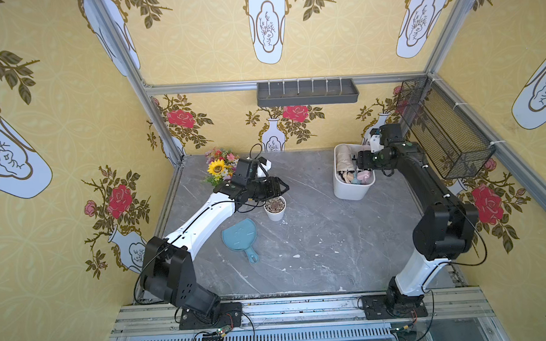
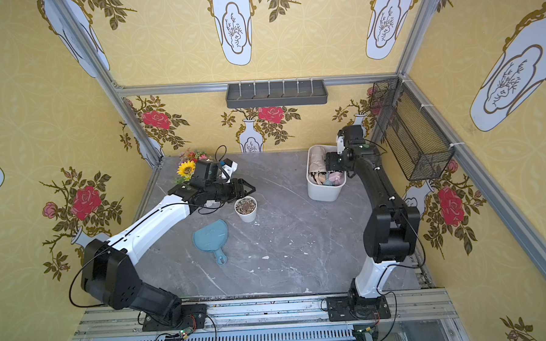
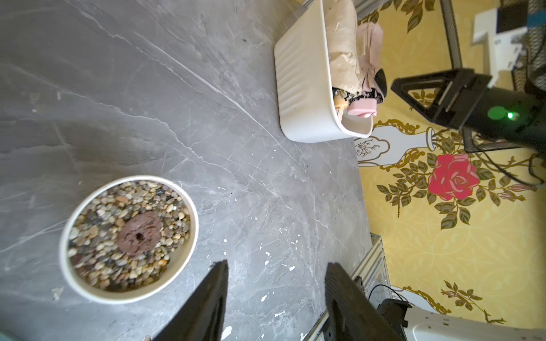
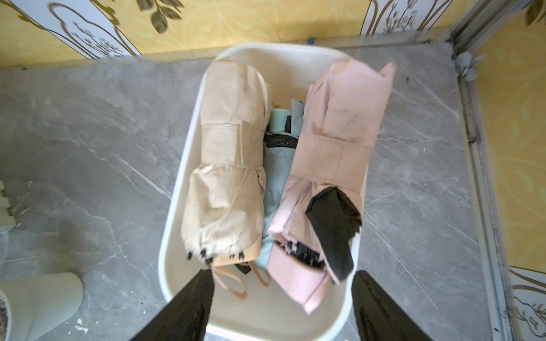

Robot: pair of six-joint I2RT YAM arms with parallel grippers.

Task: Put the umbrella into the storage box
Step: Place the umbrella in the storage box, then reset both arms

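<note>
**A:** How many umbrellas do you count?

**B:** Three, all folded and all inside the one storage box (image 4: pixel 170 236). A beige umbrella (image 4: pixel 230 153) and a pink umbrella (image 4: pixel 336 141) lie side by side. A pale blue umbrella (image 4: pixel 276 177) sits lower, wedged between them. One end of the pink one rises over the rim.

**A:** Where is the box?

**B:** On the desk (image 1: pixel 316 245), towards its far right corner.

**A:** And the claws?

**B:** Two. The right claw (image 4: pixel 281 274) hangs just above the box's near end, spread wide and pinching nothing. The left claw (image 3: pixel 277 264) is also spread and empty, over the single pebble pot (image 1: pixel 275 216), well apart from the box.

**A:** What else is around?

**B:** One blue dustpan (image 1: pixel 240 239) lies flat near the pot. One flower bunch (image 1: pixel 220 167) stands behind the left arm. One wire-mesh basket (image 1: pixel 444 129) hangs on the side wall above the right arm, and one grey slotted tray (image 1: pixel 306 93) on the back wall.
</note>
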